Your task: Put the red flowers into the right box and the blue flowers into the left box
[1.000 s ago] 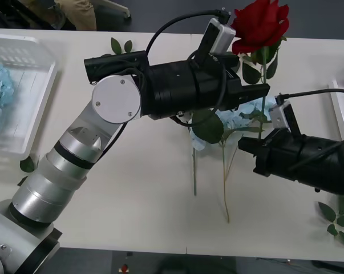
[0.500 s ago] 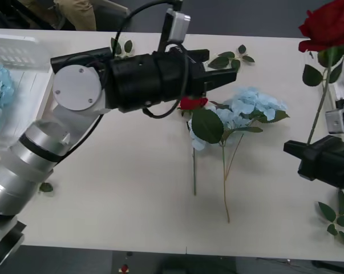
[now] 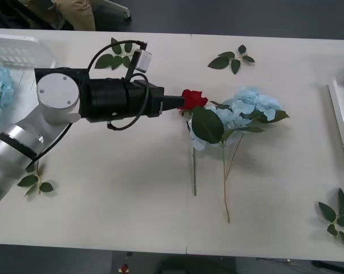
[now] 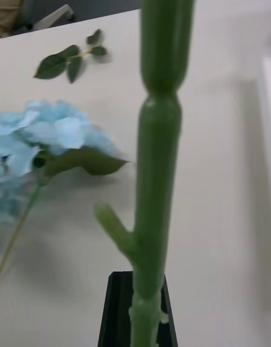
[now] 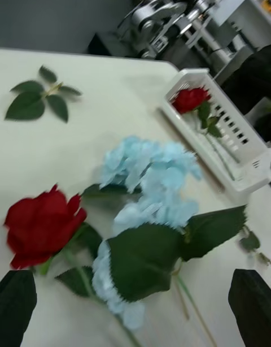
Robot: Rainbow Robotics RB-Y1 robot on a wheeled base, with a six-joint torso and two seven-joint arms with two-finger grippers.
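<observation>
Left gripper fingers spread wide beside a red rose; right gripper pinches a green stem.

Setting is looking like a robotics lab or test room, not a home or shop. A long, plain cream bench is carrying staged props: artificial roses, pale blue flower clusters and loose leaf sprigs, with white slotted plastic bins sitting at its ends. Behind the bench's far corner, grey and white machine parts with cabling are standing against a dark wall. At the far edge of the bench, the legs of an office chair and a seated person's tan trousers are showing over dark flooring.
</observation>
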